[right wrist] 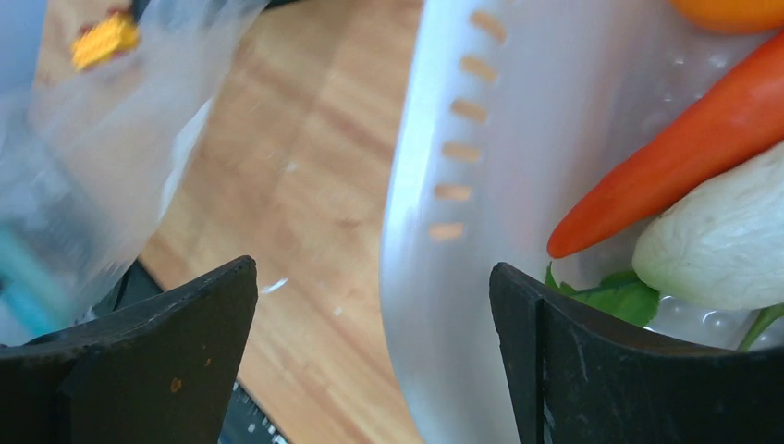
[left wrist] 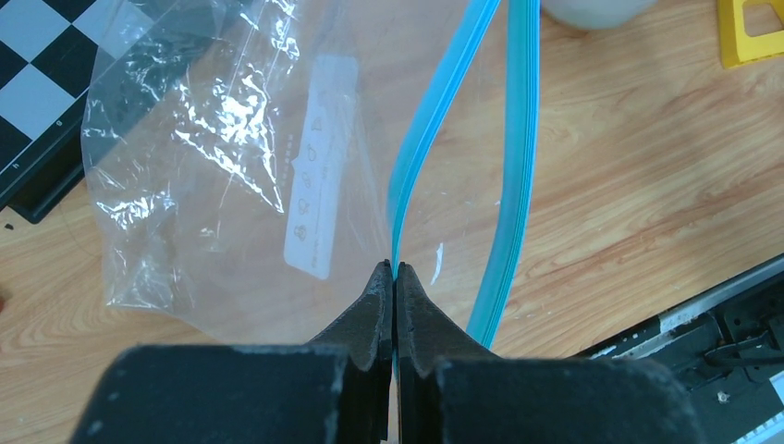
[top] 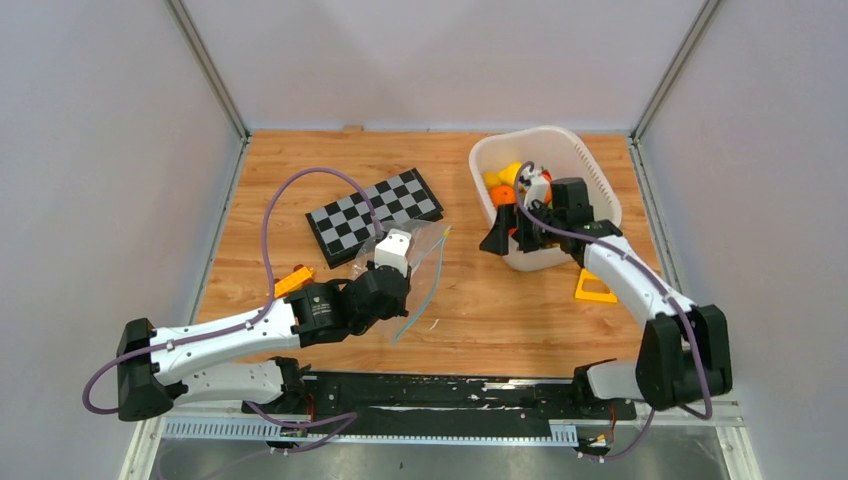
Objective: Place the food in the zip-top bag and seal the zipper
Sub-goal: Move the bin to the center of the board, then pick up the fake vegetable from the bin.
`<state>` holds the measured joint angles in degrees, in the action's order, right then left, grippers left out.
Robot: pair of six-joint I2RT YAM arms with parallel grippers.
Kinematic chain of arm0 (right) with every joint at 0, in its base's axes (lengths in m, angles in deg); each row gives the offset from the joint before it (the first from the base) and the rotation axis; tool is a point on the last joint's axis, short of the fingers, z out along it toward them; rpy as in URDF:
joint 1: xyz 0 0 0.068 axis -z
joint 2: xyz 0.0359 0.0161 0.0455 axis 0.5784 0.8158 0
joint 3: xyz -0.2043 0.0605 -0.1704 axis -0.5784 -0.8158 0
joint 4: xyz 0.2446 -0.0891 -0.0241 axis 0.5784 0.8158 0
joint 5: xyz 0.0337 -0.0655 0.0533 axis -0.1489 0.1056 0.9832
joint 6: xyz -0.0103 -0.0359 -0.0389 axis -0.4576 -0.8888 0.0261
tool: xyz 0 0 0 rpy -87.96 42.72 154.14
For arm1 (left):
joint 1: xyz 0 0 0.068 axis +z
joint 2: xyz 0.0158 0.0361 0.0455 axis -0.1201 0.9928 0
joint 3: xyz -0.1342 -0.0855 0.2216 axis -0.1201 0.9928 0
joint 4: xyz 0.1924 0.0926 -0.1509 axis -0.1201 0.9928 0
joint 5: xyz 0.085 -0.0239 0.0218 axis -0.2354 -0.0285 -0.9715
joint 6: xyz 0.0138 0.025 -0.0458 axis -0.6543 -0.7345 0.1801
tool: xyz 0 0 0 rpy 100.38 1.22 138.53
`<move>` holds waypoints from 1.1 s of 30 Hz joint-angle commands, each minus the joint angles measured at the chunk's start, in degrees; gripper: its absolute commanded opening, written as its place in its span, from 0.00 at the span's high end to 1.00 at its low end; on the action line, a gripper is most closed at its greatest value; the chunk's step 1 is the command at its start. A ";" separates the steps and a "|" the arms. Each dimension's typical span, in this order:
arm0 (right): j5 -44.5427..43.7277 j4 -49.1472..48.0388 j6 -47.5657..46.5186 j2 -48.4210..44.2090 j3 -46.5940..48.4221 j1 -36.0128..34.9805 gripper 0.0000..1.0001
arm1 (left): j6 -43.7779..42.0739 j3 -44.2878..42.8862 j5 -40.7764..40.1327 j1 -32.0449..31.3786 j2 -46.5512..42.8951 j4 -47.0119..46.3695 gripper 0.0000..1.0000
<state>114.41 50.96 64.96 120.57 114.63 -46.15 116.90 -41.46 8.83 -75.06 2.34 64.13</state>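
The zip-top bag (left wrist: 231,166) is a clear crinkly pouch lifted off the wood beside the chessboard. Its zipper (left wrist: 434,120) is parted into two teal strips, so the mouth gapes. My left gripper (left wrist: 395,270) is shut on the nearer strip; in the top view this gripper (top: 408,290) sits at the bag (top: 425,262). The food lies in the white basket (right wrist: 444,185): an orange-red pepper (right wrist: 684,157), a white radish (right wrist: 730,231), a green leaf (right wrist: 615,296), an orange (right wrist: 730,11). My right gripper (right wrist: 374,296) is open and empty, one finger on each side of the basket's wall.
A black-and-white chessboard (top: 375,215) lies behind the bag. A flat yellow frame (top: 595,288) rests near the basket (top: 590,170) on the right. A small orange-yellow toy (top: 293,280) sits just behind my left arm. Black rails run along the table's near edge.
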 commanded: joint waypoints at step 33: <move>-48.29 2.67 5.68 9.48 4.01 -0.93 0.31 | -0.34 -0.68 2.91 -0.05 0.25 -3.61 1.00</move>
<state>64.91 58.12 69.20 129.29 117.93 -47.17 116.73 -41.46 11.79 -75.06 2.51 62.86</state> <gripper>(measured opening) 0.832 0.008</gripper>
